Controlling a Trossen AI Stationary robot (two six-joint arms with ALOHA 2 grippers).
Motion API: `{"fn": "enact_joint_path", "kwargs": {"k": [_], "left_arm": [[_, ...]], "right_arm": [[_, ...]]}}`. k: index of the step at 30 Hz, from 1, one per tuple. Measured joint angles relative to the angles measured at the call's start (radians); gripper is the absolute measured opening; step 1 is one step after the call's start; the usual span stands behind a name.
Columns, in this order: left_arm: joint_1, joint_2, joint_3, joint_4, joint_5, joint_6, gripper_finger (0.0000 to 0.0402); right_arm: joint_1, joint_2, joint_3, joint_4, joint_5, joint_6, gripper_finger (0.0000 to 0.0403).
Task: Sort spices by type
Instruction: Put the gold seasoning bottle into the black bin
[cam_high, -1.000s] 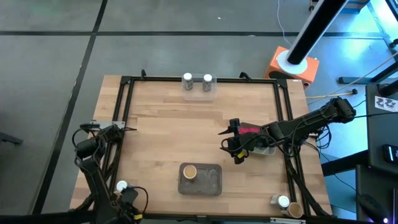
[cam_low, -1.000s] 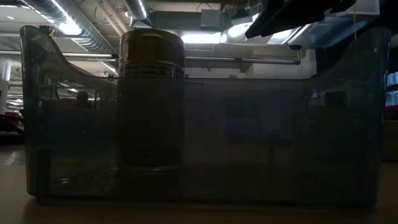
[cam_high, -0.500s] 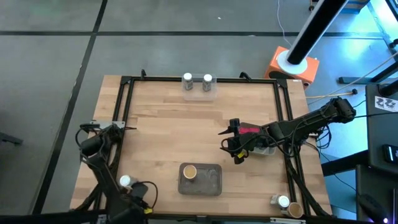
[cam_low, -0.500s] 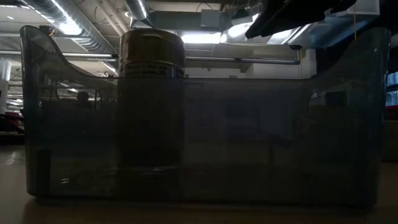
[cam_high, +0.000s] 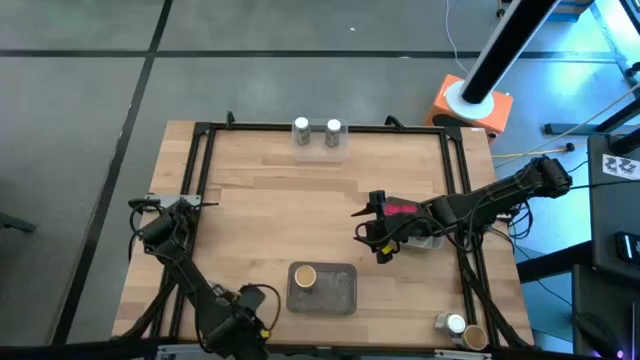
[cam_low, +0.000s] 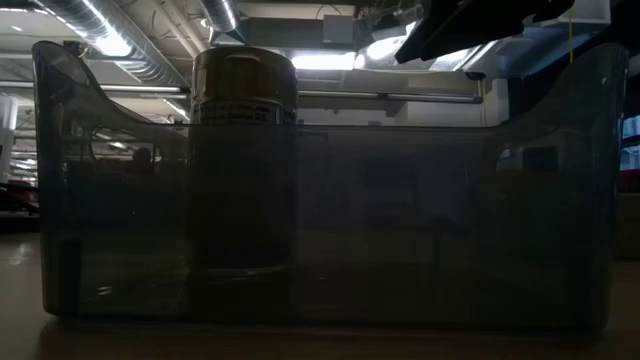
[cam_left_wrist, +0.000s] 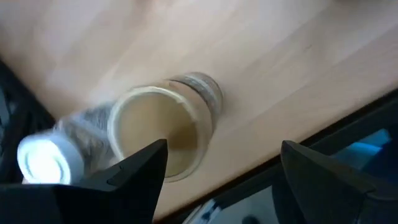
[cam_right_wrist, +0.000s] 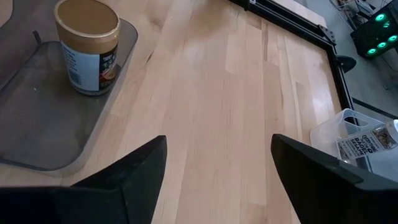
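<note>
- Wooden table (cam_high: 250, 200) under a black frame, seen from above; clock directions taken from the high view, 12 at the far edge.
- At 12 o'clock: two white-capped jars (cam_high: 303, 127) upright side by side, standing in a clear tray (cam_high: 318, 150) at the table edge.
- At 6 o'clock: grey tray (cam_high: 338, 292) with one tan-topped jar (cam_high: 305, 276) upright in its 9 o'clock end; rest of that tray bare.
- In the low view, same dark tray wall (cam_low: 420, 230) across the whole picture, jar standing inside at its left.
- At 5 o'clock, by the table corner: another white-capped jar (cam_high: 455, 325) and another tan-topped jar (cam_high: 474, 336), touching or just beside each other.
- Right pincer (cam_high: 372, 228) between 3 and 4 o'clock, above bare wood, pointing toward 9 o'clock.
- Released: right fingers (cam_right_wrist: 134, 180) spread wide, nothing between them, well apart from the jar in the grey tray.
- Also in the right wrist view: clear tub (cam_right_wrist: 339, 127) holding a labelled jar; cannot tell which tub.
- Left pincer (cam_high: 245, 322) at 7 o'clock, low at the near table edge.
- Released too: left fingers (cam_left_wrist: 140, 168) wide apart, gripping nothing.
- Just past those fingertips, a tan-lidded jar (cam_left_wrist: 163, 132) and a white cap (cam_left_wrist: 45, 160) beside it, near the table edge; both blurred.
</note>
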Motion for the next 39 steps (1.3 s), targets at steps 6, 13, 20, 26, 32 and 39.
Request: {"fn": "enact_joint_path", "kwargs": {"k": [6, 13, 20, 26, 32, 39], "left_arm": [[0.018, -0.015, 0.055, -0.025, -0.053, 0.104, 0.0296], [0.035, -0.016, 0.055, -0.031, -0.089, 0.217, 0.0297], [0.106, -0.016, 0.055, -0.028, -0.104, 0.273, 0.0301], [0.167, -0.018, 0.036, -0.035, -0.112, 0.4, 0.0341], [0.186, -0.018, 0.032, -0.035, -0.096, 0.547, 0.0358], [0.176, -0.023, 0.032, -0.035, -0.1, 0.652, 0.0359]], "right_arm": [[0.0, 0.0, 0.0, 0.0, 0.0, 0.0, 0.0289], [0.0, 0.0, 0.0, 0.0, 0.0, 0.016, 0.0289], [0.0, 0.0, 0.0, -0.026, 0.0, 0.027, 0.0289], [0.0, 0.0, 0.0, -0.032, 0.0, 0.029, 0.0289], [0.0, 0.0, 0.0, -0.044, 0.0, 0.03, 0.0289], [0.0, 0.0, 0.0, -0.054, 0.0, 0.048, 0.0289]]}}
